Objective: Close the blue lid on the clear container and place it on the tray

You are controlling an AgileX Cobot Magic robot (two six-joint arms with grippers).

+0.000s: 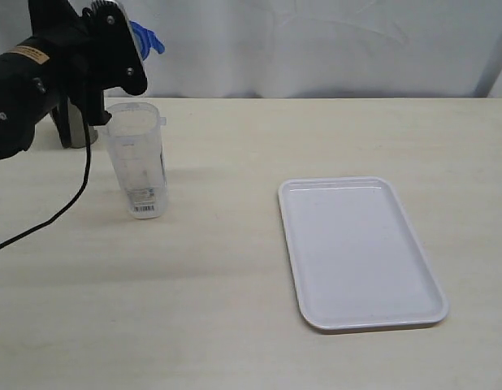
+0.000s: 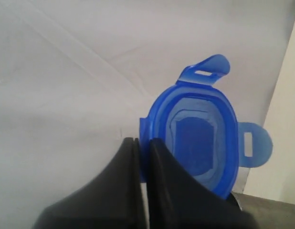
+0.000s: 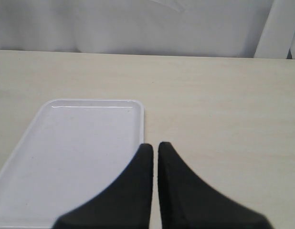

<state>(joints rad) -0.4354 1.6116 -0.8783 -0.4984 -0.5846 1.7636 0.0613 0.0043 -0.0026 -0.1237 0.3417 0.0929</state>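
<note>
The clear container [image 1: 138, 158] stands upright and lidless on the table at the left, its label near the base. Above and behind it, my left gripper [image 1: 127, 36] is raised in the air, shut on the blue lid [image 1: 145, 38]. In the left wrist view the gripper [image 2: 143, 141] pinches one edge tab of the lid [image 2: 200, 136], whose underside faces the camera with two tabs sticking out. The white tray [image 1: 361, 250] lies flat on the right. My right gripper [image 3: 152, 145] is shut with nothing in it, hovering near the tray; the exterior view does not show it.
A white curtain [image 1: 316, 41] backs the table's far edge. A black cable [image 1: 52, 215] hangs from the left arm across the table's left side. Bare tabletop [image 1: 227, 268] lies between container and tray.
</note>
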